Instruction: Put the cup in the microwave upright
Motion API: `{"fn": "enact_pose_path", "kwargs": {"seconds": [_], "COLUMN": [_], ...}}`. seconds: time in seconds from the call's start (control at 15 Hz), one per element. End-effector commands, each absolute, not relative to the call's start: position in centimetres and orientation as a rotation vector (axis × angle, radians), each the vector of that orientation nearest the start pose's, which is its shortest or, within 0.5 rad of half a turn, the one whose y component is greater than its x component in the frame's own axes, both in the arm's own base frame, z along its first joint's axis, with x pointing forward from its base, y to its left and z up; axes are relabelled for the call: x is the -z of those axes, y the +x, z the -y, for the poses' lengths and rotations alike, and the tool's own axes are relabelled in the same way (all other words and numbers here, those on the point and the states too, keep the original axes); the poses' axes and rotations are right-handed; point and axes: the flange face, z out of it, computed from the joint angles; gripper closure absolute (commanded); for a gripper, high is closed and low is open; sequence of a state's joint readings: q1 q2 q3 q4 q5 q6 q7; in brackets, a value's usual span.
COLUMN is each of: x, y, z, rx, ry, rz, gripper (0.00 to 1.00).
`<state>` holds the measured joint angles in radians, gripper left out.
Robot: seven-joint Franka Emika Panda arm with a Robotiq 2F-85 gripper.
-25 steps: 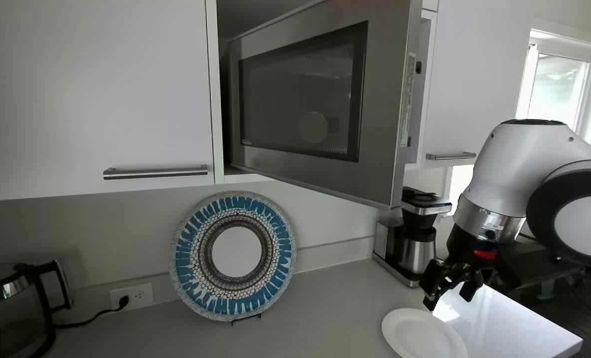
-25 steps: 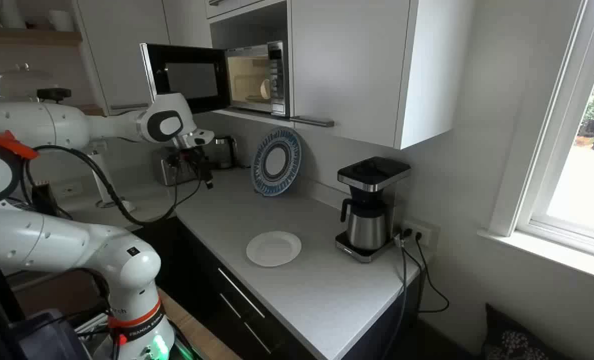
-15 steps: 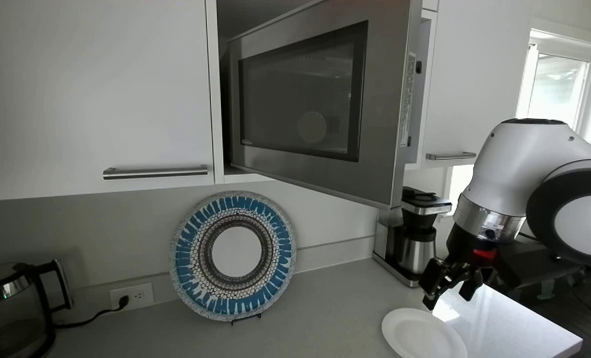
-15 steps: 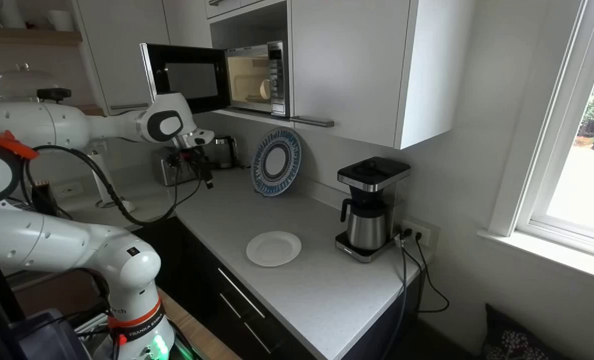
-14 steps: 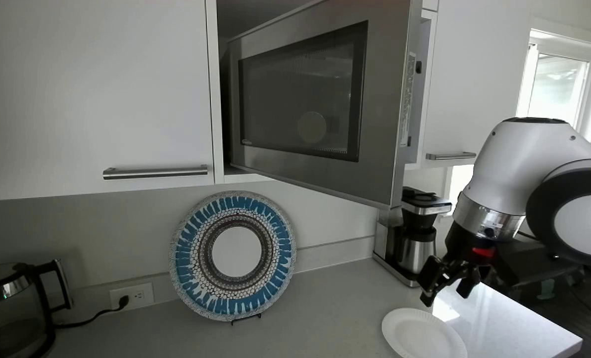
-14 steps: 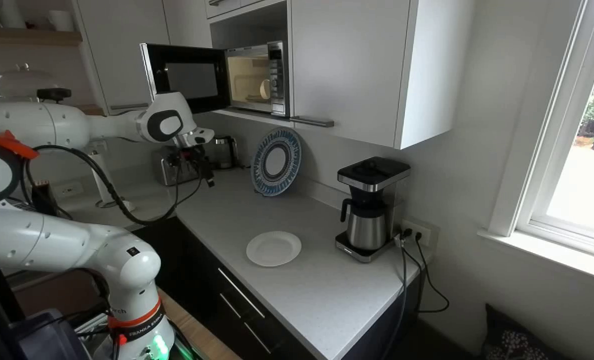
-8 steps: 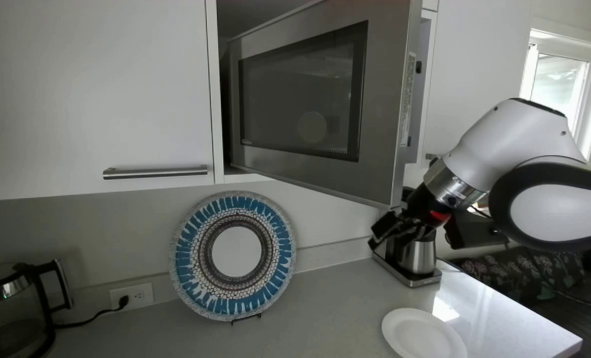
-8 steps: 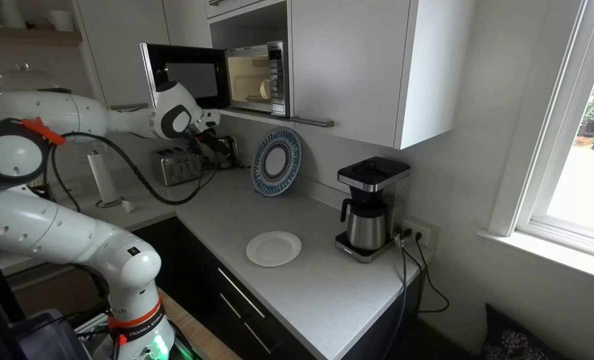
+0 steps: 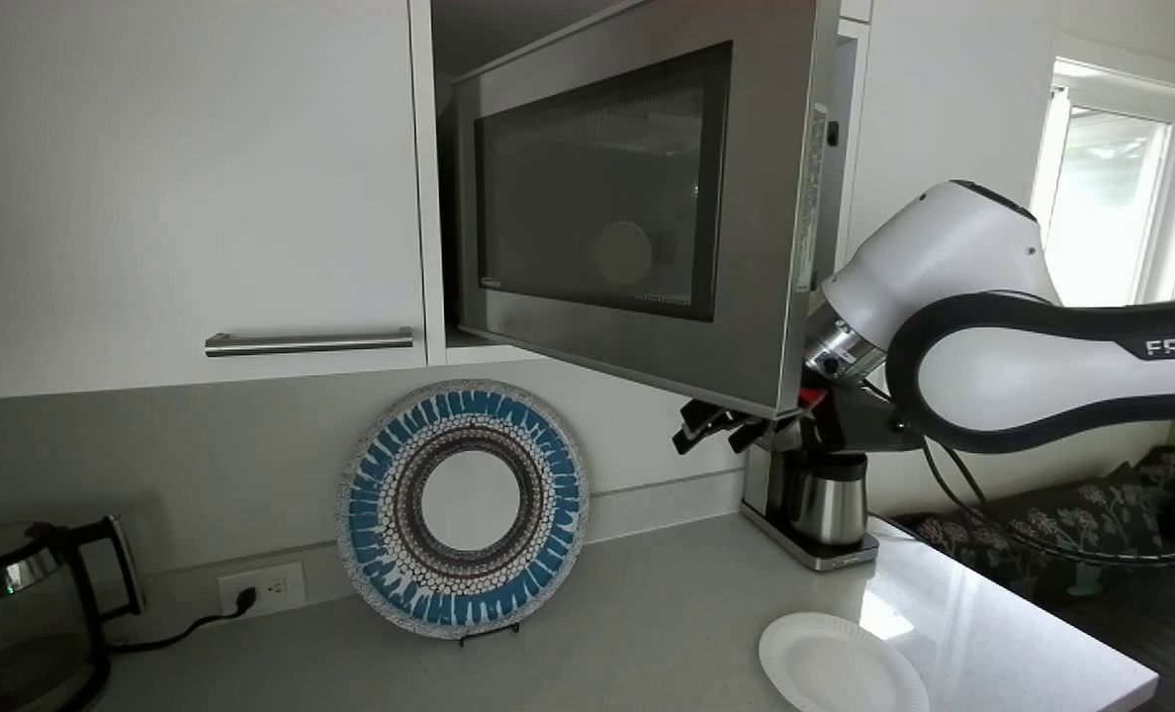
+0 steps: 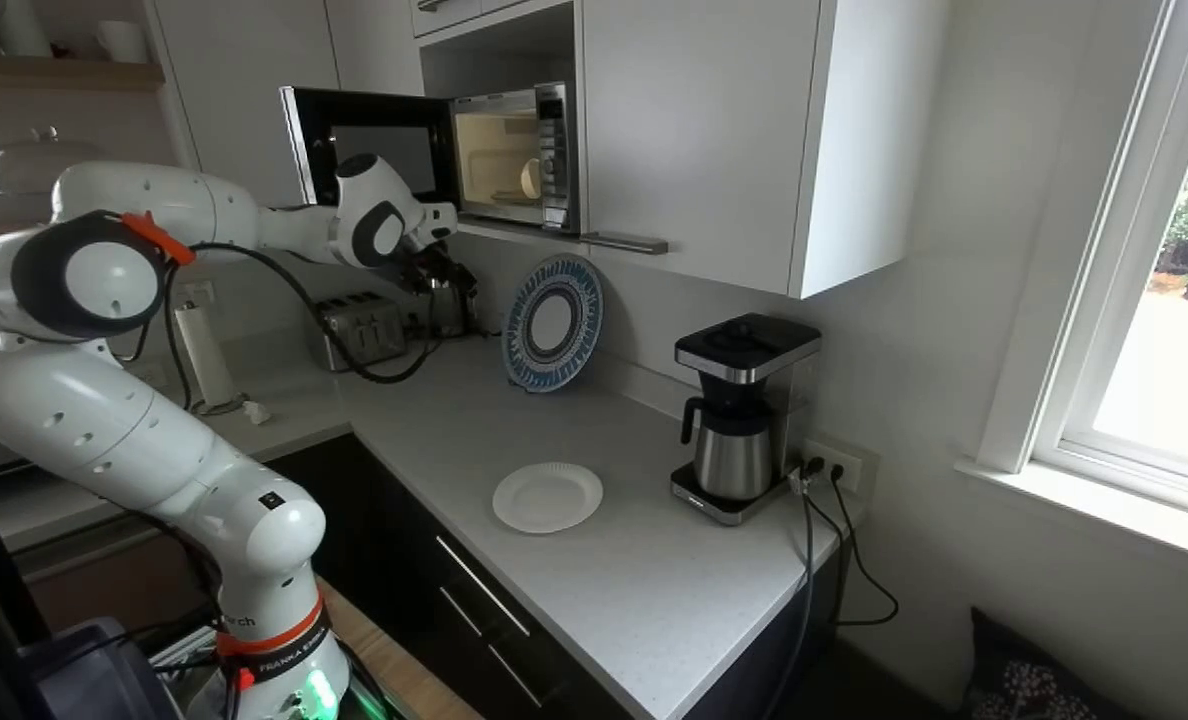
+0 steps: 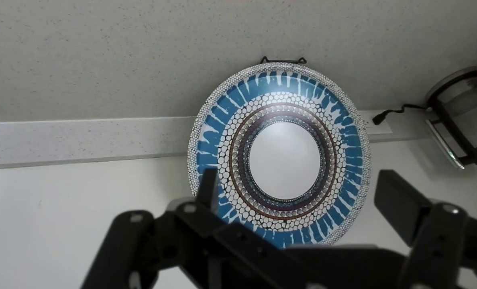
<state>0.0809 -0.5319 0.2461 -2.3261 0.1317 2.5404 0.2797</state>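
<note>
The silver-grey microwave (image 10: pixel 552 150) sits in its cabinet niche with its door (image 9: pixel 761 227) swung wide. Inside it, partly hidden by the front frame, is a pale round-faced thing that looks like the cup (image 10: pixel 531 178). Through the door glass, a faint disc shows in an exterior view; the cup seems to lie on its side, though I cannot be sure. My gripper (image 9: pixel 714 429) hangs lower than the microwave, its body partly hidden behind the door's bottom corner. In the wrist view the fingers (image 11: pixel 401 202) stand wide apart, with nothing between them.
A large blue-patterned round plate (image 11: pixel 210 142) leans on the wall facing my gripper. On the counter are a white plate (image 10: pixel 548 497), a coffee maker (image 10: pixel 734 455), a toaster (image 10: pixel 362 330) and a glass kettle (image 9: pixel 14 613). The door's lower edge overhangs the gripper.
My arm has risen and swung towards the wall. The gripper has tilted from pointing down to pointing at the patterned plate, staying open. Door and cup look unmoved.
</note>
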Motion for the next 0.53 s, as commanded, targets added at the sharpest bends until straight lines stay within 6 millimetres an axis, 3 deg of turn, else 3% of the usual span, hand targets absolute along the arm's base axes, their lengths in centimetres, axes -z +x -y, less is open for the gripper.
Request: {"fn": "enact_pose_path", "kwargs": {"seconds": [0.0,0.33,0.47], "x": [-61.7,-61.7,-62.9], "y": [41.6,41.5,40.6], "z": [-16.1,-16.2,-17.3], "rx": [1.022,1.022,1.052], "ry": [-2.762,-2.761,-2.840], "rz": [-0.024,-0.022,0.174], "gripper": [0.00,0.00,0.00]}}
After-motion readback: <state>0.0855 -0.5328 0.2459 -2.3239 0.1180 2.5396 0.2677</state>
